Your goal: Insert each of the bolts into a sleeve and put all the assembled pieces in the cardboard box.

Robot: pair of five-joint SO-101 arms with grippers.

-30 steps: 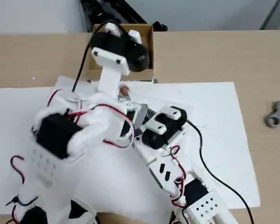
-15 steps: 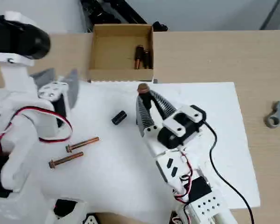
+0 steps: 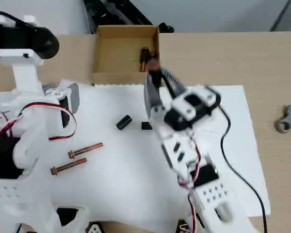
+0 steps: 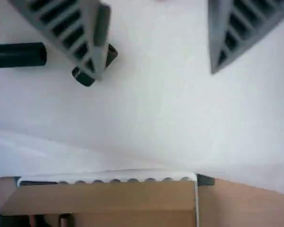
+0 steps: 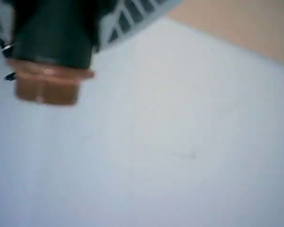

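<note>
- The right gripper (image 3: 156,73) is clamped on the assembled piece (image 5: 49,52); bring it fully over the cardboard box (image 3: 121,77) wall before letting go.
- The left gripper (image 4: 154,66) is apart and empty.

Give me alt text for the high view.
The right gripper holds a sleeved bolt over the near wall of the cardboard box. Two bare bolts and two black sleeves lie on the white sheet.

2 bolts (image 3: 86,149) lie left of a sleeve (image 3: 124,122), with the cardboard box (image 3: 123,77) behind.
</note>
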